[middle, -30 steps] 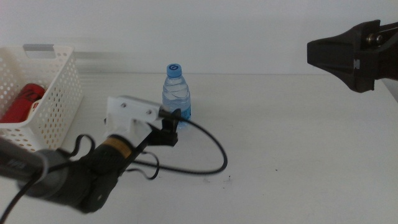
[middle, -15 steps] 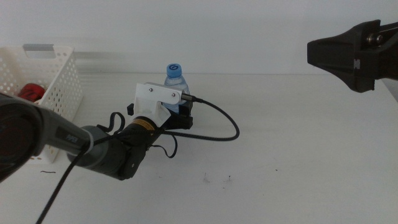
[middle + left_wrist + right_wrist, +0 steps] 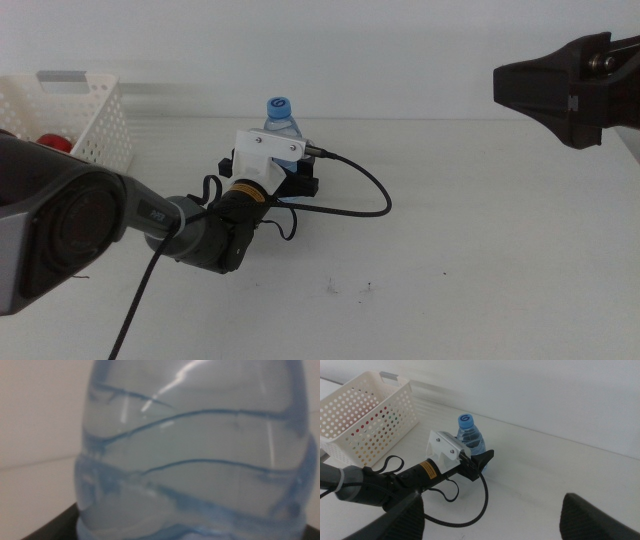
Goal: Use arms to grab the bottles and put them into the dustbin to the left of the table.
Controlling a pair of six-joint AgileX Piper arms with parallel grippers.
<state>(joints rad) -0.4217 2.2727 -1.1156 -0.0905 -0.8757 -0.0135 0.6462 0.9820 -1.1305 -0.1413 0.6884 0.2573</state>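
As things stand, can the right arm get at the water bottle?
Probably not cleanly. The left gripper is at the water bottle, its jaws on either side of the body, blocking that approach. The right gripper hangs high, well off to the right, open.

Bright, even light; water bottle [image 3: 192, 455] close-up prob. out of focus

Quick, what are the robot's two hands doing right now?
Left gripper: fingers around the water bottle on the table; grip cannot be told.
Right gripper: open, empty, raised at the right.
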